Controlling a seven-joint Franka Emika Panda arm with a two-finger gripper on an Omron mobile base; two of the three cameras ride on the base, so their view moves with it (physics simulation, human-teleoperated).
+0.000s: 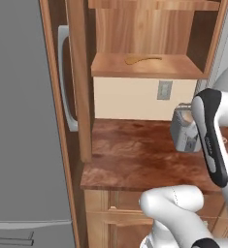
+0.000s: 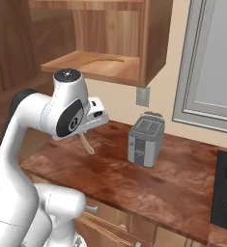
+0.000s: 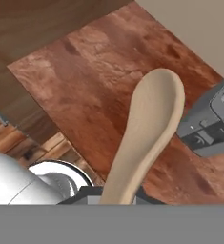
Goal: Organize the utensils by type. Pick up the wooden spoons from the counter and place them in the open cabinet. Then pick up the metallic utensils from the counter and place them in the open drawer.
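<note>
The arm's jaws pinch the handle of the pale beige wooden spoon (image 3: 149,138), which in the hand view runs up from between them with its broad bowl at the far end, held clear above the dark reddish-brown tabletop (image 3: 99,81). In the right base view the gripper (image 2: 84,136) sits below the white hand, and the beige spoon (image 2: 86,143) hangs down from it, above the left part of the tabletop (image 2: 158,185) and not touching it. A grey toaster (image 2: 145,139) stands on the tabletop to the right of the spoon, near the back wall, with a wall socket (image 2: 143,96) just above it; its dark-slotted side also shows at the right edge of the hand view. Higher up is the open cabinet (image 1: 149,65), and on its flat shelf lies the orange-brown wooden spoon (image 1: 142,60), its bowl to the left and thin handle pointing right. In the left base view the cabinet's door (image 1: 80,77) stands open at the left, edge on, and a tall grey panel (image 1: 23,121) covers the left side of the picture. A dark cooktop (image 2: 226,193) sits at the far right of the tabletop in the right base view.
</note>
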